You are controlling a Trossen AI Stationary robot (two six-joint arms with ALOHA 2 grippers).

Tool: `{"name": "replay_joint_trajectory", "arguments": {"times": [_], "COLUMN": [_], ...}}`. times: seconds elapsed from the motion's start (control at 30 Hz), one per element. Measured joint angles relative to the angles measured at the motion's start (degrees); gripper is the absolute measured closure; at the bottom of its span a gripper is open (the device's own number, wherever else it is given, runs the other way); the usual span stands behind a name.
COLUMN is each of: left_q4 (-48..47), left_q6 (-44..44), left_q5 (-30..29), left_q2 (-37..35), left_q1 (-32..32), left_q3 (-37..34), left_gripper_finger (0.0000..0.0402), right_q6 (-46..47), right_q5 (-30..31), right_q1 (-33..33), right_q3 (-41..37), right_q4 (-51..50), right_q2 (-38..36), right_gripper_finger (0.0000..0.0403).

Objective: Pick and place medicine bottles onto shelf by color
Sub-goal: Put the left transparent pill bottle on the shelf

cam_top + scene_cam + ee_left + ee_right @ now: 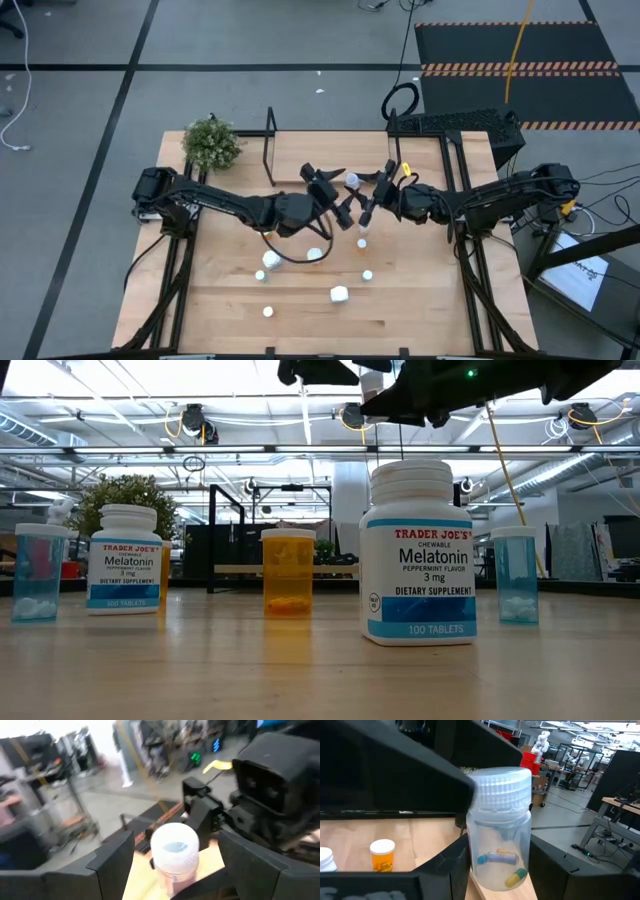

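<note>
Meeting just above the middle of the high view, the two arms reach in from either side with a clear bottle (352, 181) between them. The right gripper (500, 870) is pinching this clear bottle (500, 835): in the right wrist view its dark fingers (555, 865) sit against both sides of the see-through body, which stands upright under a ribbed white cap and holds a few coloured capsules. The left gripper (175, 865) is spread, its two fingers (112, 865) standing either side of the same bottle's white cap (174, 845) with a gap showing on each side, so it brackets the bottle without pressing it. In the high view this handover spot lies near the upper centre of the table (420, 310), close to the shelf (290, 175), whose thin black frame stands upright at upper centre-left, with a potted plant (211, 143) at the table's upper left corner. Other bottles stand loose on the lower half of the table, well apart from both grippers. The low view shows five of them upright on the wood: a large white melatonin bottle (419, 555) right of centre, a second white one (125, 560) at left, an orange bottle (288, 572) in the middle, and two pale blue bottles, one at the far left (38, 572) and one at right (516, 575).
</note>
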Motion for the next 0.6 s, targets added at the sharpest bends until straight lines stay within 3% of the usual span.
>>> {"name": "replay_joint_trajectory", "arguments": {"times": [0.13,0.33,0.6], "left_q4": [-14.01,-20.76,-35.55], "left_q6": [-5.78,-11.2,-17.36], "left_q5": [-3.0,-2.91,2.99], "left_q2": [0.43,0.4,0.36], "left_q1": [-0.1,-0.05,1.37], "left_q3": [6.41,9.01,14.77], "left_gripper_finger": [0.0112,0.0112,0.0112], "right_q6": [0.31,-1.08,-3.25], "right_q5": [0.15,-0.2,-0.21], "right_q1": [-0.37,-0.44,-0.44], "right_q3": [-0.63,-0.63,-0.63], "right_q4": [-0.05,-0.24,-0.4], "right_q2": [-0.09,0.17,0.15], "right_gripper_finger": [0.0241,0.0241,0.0241]}}
